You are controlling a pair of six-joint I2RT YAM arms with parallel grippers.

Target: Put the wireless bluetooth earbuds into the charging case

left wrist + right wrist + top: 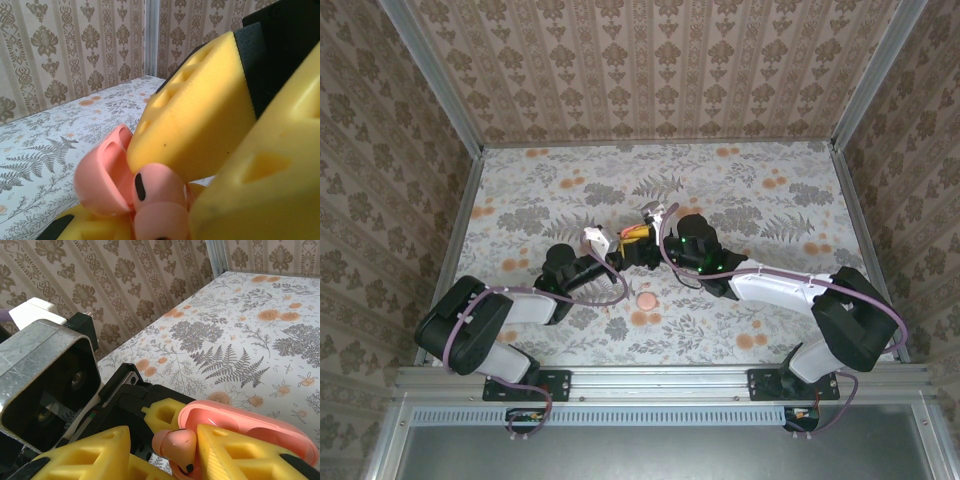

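Floral tablecloth lies below. The left gripper is clenched on the open charging case. An earbud sits at its mouth between fingers of the right gripper, grip unclear.

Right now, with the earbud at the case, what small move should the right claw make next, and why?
Probably ease the earbud a touch deeper into the open charging case before letting go. It sits between the fingers of the right claw at the case's rim, not clearly seated in its well, while the left claw holds the case.
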